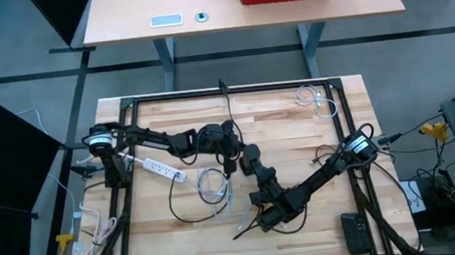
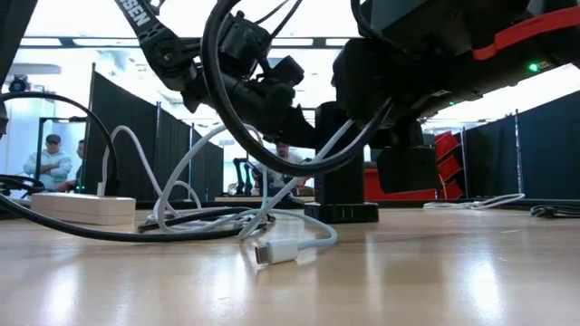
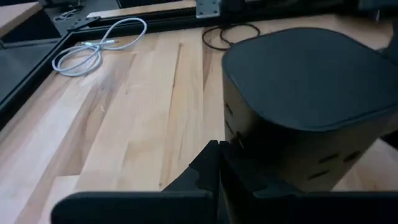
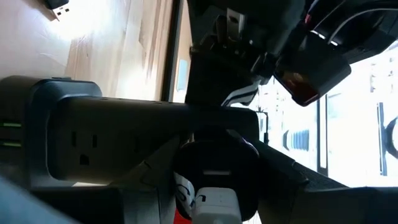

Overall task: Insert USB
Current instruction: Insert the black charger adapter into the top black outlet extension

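A black power tower (image 1: 250, 154) (image 3: 298, 93) (image 4: 124, 134) stands on its base (image 2: 342, 214) mid-table, outlets and slots in its sides. My right gripper (image 1: 258, 176) (image 4: 214, 146), reaching in from the right, is shut on a USB plug beside it. My left gripper (image 1: 229, 150) (image 3: 217, 152) is shut, its tips right at the tower's slotted side. The white USB plug (image 4: 233, 22) shows at the right gripper's tips in the right wrist view. The white cable (image 1: 212, 182) lies coiled below the left gripper. Its free small plug (image 2: 272, 252) rests on the wood. My left gripper seems to be shut empty against the tower, coming nearly level from the table's left. Its own fingers (image 3: 205, 165) hide the contact in the left wrist view. Whether the plug touches the tower cannot be told. My right gripper clasps the plug between its two fingers, coming about level at the tower's side. The tower stays upright with its base on the table.
A white power strip (image 1: 161, 168) (image 2: 82, 208) lies at the left. Black cords loop across the middle (image 1: 193, 209). A pale coiled cable (image 1: 312, 97) (image 3: 93, 46) lies at the far right, a black remote-like box (image 1: 354, 232) at the near right. Black frame rails (image 1: 232, 91) edge the table. People (image 2: 54, 158) stand beyond it.
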{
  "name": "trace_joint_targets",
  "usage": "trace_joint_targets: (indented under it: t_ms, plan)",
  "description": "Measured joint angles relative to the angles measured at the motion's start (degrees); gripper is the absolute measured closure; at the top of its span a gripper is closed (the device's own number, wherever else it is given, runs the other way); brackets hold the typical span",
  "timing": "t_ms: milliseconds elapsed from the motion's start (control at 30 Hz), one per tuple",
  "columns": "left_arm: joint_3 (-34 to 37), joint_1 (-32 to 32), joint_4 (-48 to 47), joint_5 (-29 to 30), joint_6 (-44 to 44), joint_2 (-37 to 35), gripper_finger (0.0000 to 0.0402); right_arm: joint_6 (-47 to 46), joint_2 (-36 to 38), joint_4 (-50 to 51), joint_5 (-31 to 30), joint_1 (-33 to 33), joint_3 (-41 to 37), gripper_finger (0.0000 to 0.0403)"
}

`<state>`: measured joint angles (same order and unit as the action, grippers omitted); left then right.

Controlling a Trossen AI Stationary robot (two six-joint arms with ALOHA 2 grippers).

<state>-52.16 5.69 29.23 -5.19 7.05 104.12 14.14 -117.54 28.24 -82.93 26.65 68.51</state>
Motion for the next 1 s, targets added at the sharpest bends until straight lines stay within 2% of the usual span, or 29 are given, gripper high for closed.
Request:
trace_joint_targets:
  t_ms: [167,567,733,1000]
  plan:
    - [0.18,-0.50,1.09,0.10,-4.67,0.08,0.0401,0.26,0.00,-0.06,0.03,0.00,-0.06,0.0259]
    - [10.26,-0.69,17.98,-4.00,-7.71,-0.03,0.0401,0.51,0.00,-0.21,0.34,0.00,-0.13,0.0259]
    - [11.32,-0.17,18.92,-3.60,-7.61,-0.23,0.0401,1.28,0.02,-0.17,0.33,0.01,-0.10,0.0259]
    - [11.65,2.14,18.46,-6.73,-7.60,-0.27,0.0401,1.31,-0.01,0.08,1.48,0.85,1.83,0.0253]
